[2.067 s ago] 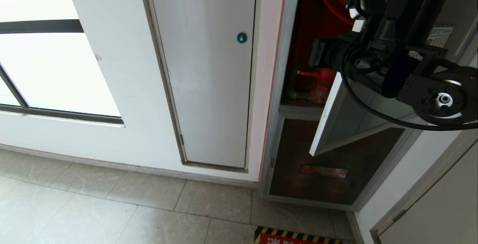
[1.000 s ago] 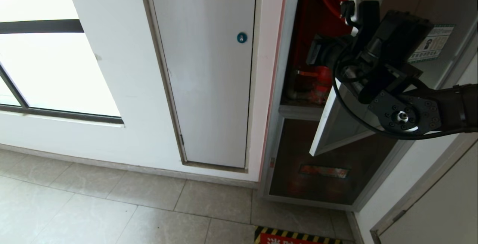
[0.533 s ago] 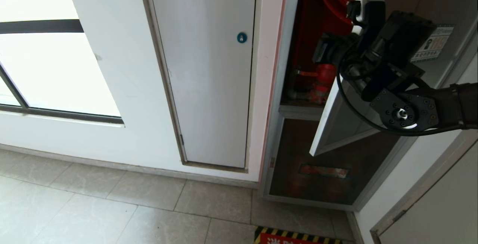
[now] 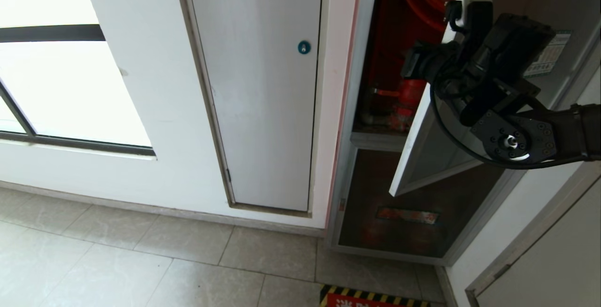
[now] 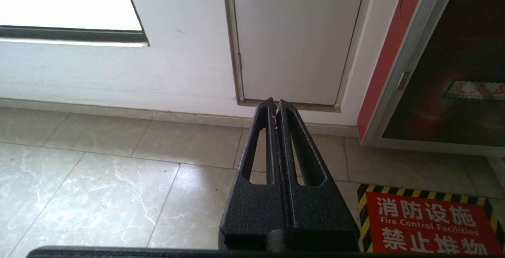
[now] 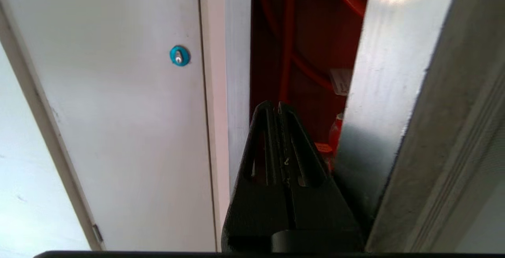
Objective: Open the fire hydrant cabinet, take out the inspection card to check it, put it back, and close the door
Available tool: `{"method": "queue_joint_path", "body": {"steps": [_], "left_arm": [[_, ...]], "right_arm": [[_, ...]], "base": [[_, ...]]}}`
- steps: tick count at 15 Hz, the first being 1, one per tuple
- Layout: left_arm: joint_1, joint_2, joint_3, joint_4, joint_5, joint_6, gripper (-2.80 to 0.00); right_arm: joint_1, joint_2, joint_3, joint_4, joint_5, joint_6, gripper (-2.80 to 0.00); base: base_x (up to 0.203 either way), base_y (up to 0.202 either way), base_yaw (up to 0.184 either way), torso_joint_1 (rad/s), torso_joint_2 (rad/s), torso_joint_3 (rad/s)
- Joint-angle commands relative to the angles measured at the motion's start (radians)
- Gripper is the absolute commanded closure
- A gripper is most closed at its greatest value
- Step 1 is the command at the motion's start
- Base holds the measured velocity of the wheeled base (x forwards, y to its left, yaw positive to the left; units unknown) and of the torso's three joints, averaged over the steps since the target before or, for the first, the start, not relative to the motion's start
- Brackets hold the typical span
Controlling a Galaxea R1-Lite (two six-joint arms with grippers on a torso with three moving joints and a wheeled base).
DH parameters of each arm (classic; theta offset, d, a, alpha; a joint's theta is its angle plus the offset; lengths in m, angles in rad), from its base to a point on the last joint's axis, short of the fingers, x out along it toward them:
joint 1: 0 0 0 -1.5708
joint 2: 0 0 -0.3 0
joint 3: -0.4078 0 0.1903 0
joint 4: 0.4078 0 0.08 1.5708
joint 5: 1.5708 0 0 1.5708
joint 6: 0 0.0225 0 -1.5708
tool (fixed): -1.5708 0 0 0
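One cabinet [image 4: 357, 110], one door [image 4: 425, 157], two grippers.

The door stands part-open, swung out toward the robot, its silver edge [image 6: 375, 104] free; a narrow gap shows between that edge and the cabinet's left frame.

The right gripper [image 6: 278, 106] sits in this gap, just beside the door edge, fingers pressed together, holding nothing; tips point into the red interior. In the head view it [image 4: 413, 65] shows in front of the opening.

Inside the cabinet: red hose loops [image 6: 292, 53], one red valve [image 4: 409, 93], and a small pale card [image 6: 341, 81] against the back, half hidden by the door edge; print unreadable.

The left gripper [image 5: 275, 104] hangs low over the floor tiles [image 5: 118, 179], closed, empty, well apart from the cabinet. One white panel [image 4: 263, 86] with a blue lock [image 4: 304, 47] to the cabinet's left. One red floor sign [image 5: 430, 226].
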Motion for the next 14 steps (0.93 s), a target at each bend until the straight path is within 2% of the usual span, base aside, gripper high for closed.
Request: {"method": "queue_joint_path", "body": {"steps": [1,14], "left_arm": [[0.0,0.001,0.0,-0.001,0.0,0.0,0.0],[0.0,0.001,0.0,-0.001,0.0,0.0,0.0]], "right_arm": [[-0.003,-0.014,0.002,-0.005,-0.005,-0.001,0.0],[-0.037,-0.092,0.119,-0.029,-0.015,-0.001,0.0]], "base": [[0.0,0.0,0.0,0.0,0.0,0.0],[0.0,0.0,0.0,0.0,0.0,0.0]]}}
